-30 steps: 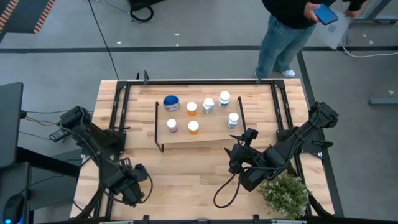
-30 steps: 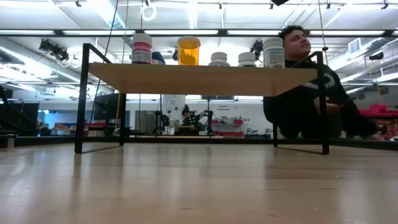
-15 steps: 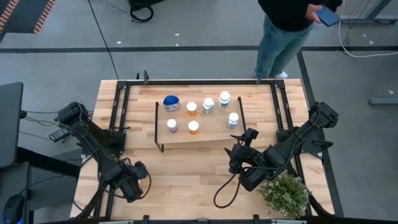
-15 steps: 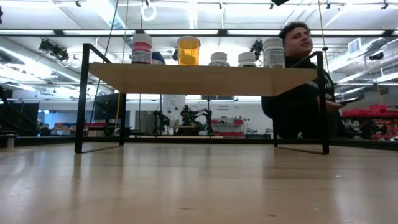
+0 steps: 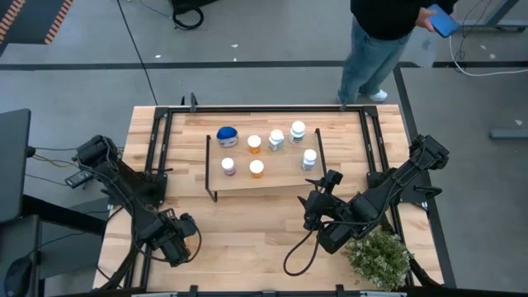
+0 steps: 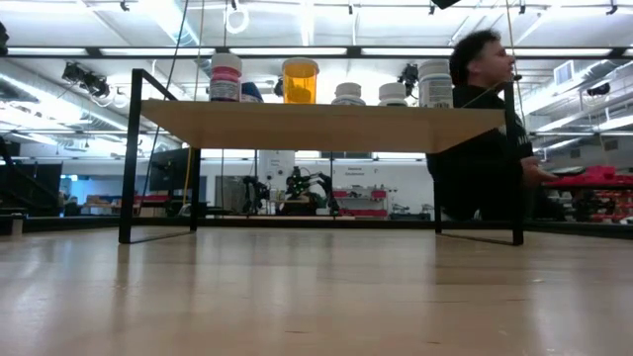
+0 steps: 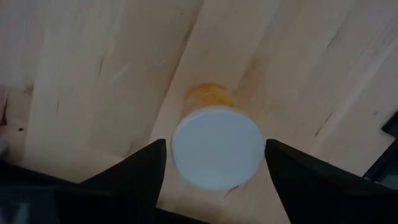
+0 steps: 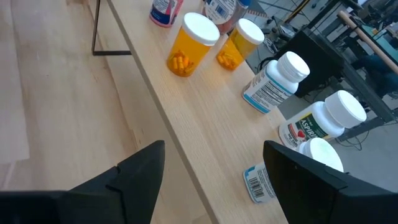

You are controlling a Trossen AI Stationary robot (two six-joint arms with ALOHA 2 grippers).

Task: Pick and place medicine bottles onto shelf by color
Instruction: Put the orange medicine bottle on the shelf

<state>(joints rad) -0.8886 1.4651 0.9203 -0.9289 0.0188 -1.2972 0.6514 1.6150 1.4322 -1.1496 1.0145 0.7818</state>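
Left end effector (image 5: 175,240) hangs low over the near left part of the table (image 5: 247,231), pointing straight down. Its fingers (image 7: 134,171) are spread wide on either side of an orange bottle (image 7: 216,146) with a white cap, which stands upright on the bare wood; neither finger touches it.

Right end effector (image 5: 316,204) sits just in front of the shelf's right end, its fingers (image 8: 140,168) parted and holding nothing, aimed along the shelf (image 5: 280,169).

On the shelf stand the other bottles: a wide blue one (image 5: 227,136) at the far left, a purplish one (image 5: 228,166) nearer the front, two orange ones (image 5: 254,143) (image 5: 256,168) in the middle, and three white ones (image 5: 276,139) (image 5: 297,131) (image 5: 309,158) toward the right. From the right wrist view the orange pair (image 8: 189,43) stands close together, with the white bottles (image 8: 273,74) nearer along the board.

A green plant (image 5: 378,256) sits at the near right corner of the table. Beyond the far edge a person (image 5: 384,41) in jeans stands holding a blue phone (image 5: 441,21).
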